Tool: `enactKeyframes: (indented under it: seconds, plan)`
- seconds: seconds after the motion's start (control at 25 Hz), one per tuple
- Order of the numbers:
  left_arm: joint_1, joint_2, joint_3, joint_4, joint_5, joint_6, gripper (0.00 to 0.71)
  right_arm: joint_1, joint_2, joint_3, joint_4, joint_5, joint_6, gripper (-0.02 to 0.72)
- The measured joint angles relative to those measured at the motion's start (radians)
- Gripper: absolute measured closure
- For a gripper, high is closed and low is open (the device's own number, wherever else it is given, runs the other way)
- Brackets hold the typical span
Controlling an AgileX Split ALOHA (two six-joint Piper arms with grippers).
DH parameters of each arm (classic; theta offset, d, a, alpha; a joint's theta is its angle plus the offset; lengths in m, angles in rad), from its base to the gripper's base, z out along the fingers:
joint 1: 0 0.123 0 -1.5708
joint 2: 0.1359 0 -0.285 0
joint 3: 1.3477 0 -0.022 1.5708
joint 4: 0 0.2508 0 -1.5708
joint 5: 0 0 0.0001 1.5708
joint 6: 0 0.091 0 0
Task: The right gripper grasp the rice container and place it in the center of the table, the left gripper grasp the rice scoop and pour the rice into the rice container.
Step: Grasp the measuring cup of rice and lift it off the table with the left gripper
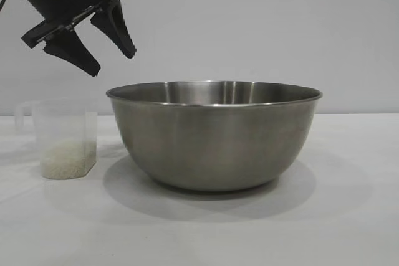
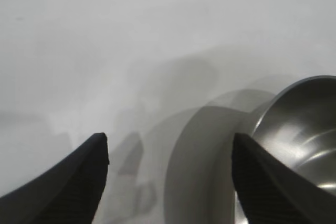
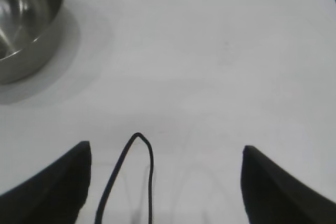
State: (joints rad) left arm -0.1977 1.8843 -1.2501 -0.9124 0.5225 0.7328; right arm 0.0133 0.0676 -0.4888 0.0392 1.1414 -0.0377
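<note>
My left gripper has its fingers spread wide with nothing between them. It hangs in the air above the scoop and points down at a slant. The scoop stands upright on the white desk, just beside the bowl, and a pale layer of rice sits in its bottom. The big steel bowl stands upright in the middle of the desk. My right gripper also has its fingers wide and holds nothing. It is over bare desk, well apart from the bowl, and a thin black cable loops between its fingers.
</note>
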Motion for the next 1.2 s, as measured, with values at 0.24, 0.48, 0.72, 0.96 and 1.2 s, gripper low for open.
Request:
enactKeyframes:
  seconds: [0.24, 0.48, 0.72, 0.96, 1.2]
  plan:
    - [0.0, -0.029, 0.0, 0.042, 0.016, 0.0, 0.273, 0.0, -0.03, 0.0, 0.012, 0.0, -0.008, 0.201]
    - [0.0, -0.152, 0.0, 0.202, 0.079, -0.058, 0.273, 0.0, -0.046, 0.0, 0.013, 0.0, -0.011, 0.201]
    - [0.0, -0.307, 0.0, 0.516, 0.209, -0.327, 0.273, 0.0, -0.046, 0.0, 0.014, 0.0, -0.013, 0.201]
    - [0.0, -0.46, 0.024, 0.704, 0.29, -0.528, 0.273, 0.0, -0.046, 0.0, 0.014, 0.0, -0.015, 0.201]
    - [0.0, -0.648, 0.19, 0.721, 0.213, -0.568, 0.273, 0.0, -0.046, 0.0, 0.014, 0.0, -0.015, 0.201]
